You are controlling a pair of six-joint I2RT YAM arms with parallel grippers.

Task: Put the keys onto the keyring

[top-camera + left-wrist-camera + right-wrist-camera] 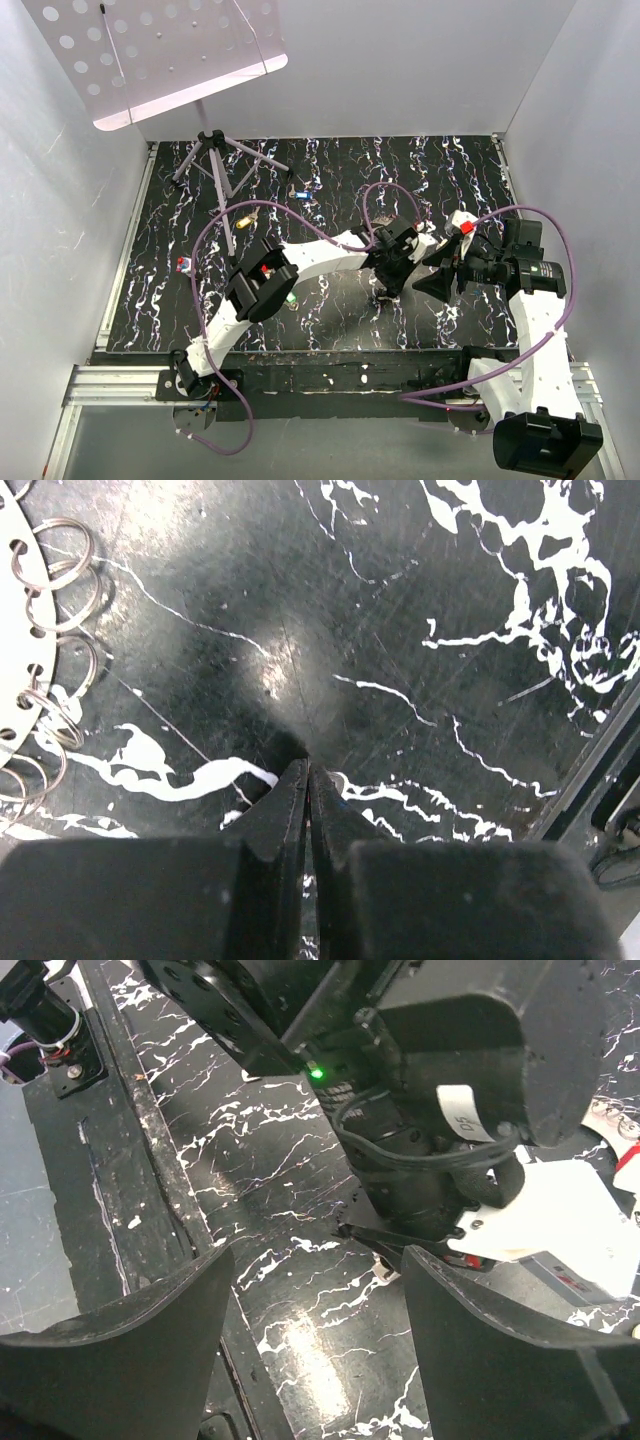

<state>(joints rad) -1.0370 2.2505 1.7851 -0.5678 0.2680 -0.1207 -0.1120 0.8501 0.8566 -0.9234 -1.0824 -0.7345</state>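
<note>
My left gripper (392,285) is shut, tips down on the black marbled table (340,180); a small silvery key blade (386,1266) shows at its tips (308,770), its head hidden. The keyring (12,650), a pale disc edged with wire loops, lies just left of those tips and shows at the right edge of the right wrist view (612,1118). My right gripper (432,280) is open and empty (320,1360), facing the left gripper. Loose keys lie on the table: red (183,264), green (291,299), blue (303,195).
A tripod stand (213,150) with a perforated white tray (150,50) stands at the back left. A brass-coloured knob (246,219) lies by its leg. Purple cables loop over both arms. White walls enclose the table; a metal rail (120,380) runs along the near edge.
</note>
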